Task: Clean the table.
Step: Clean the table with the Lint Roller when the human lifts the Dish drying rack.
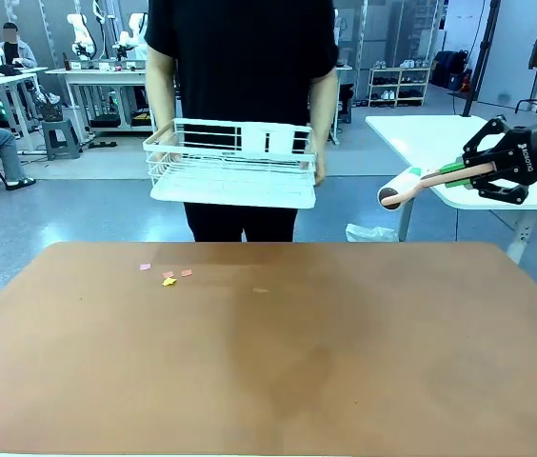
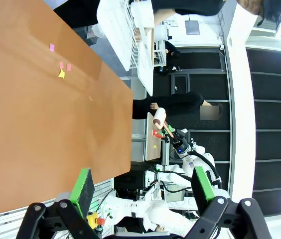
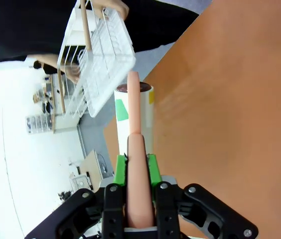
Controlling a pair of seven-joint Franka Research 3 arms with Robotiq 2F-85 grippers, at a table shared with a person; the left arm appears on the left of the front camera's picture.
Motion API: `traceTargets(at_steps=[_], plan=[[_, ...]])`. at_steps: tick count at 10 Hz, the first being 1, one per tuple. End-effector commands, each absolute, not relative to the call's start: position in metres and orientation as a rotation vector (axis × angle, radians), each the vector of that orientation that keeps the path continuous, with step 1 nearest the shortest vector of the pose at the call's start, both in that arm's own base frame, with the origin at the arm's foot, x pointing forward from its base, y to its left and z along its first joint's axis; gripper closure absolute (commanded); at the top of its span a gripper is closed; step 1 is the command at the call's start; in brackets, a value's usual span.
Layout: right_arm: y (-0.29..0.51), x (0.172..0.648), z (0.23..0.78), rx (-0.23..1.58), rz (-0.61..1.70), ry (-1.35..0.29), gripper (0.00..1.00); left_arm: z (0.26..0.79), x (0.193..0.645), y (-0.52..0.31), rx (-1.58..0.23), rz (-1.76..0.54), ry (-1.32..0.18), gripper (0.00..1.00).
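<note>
Right gripper [image 1: 459, 174]: we see it clamped tight on the pink handle of a lint roller [image 1: 400, 190].
Left gripper [image 2: 143, 185]: we see it spread wide, holding nothing.
Table [image 1: 278, 362]: below and left of the right gripper.
Paper scraps [image 1: 168, 277]: 4, well apart from it.
Rack [image 1: 231, 169]: in a person's hands, far side.
</note>
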State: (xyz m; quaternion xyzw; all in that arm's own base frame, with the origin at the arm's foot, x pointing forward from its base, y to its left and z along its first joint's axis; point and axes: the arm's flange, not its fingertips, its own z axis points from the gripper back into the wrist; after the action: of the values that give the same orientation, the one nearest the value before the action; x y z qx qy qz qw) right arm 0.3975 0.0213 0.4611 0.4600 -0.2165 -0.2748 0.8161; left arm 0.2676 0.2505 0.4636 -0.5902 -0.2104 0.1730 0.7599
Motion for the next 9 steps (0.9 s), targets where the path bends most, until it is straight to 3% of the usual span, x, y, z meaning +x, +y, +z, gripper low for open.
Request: traceTargets(at_steps=[1,4,6,9], plan=[[0.030,0.409,0.487,0.936,-0.420,-0.438,0.79,0.464,0.265,0.252,-1.304,0.369,-0.465,0.00],[0.078,0.458,0.519,0.825,-0.134,-0.254,0.79,0.464,0.265,0.252,-1.304,0.369,-0.465,0.00],[0.141,0.497,0.499,0.776,0.007,-0.133,0.79,0.464,0.265,0.252,-1.304,0.369,-0.465,0.00],[0.193,0.528,0.455,0.748,0.010,-0.087,0.79,0.464,0.265,0.252,-1.304,0.369,-0.465,0.00]])
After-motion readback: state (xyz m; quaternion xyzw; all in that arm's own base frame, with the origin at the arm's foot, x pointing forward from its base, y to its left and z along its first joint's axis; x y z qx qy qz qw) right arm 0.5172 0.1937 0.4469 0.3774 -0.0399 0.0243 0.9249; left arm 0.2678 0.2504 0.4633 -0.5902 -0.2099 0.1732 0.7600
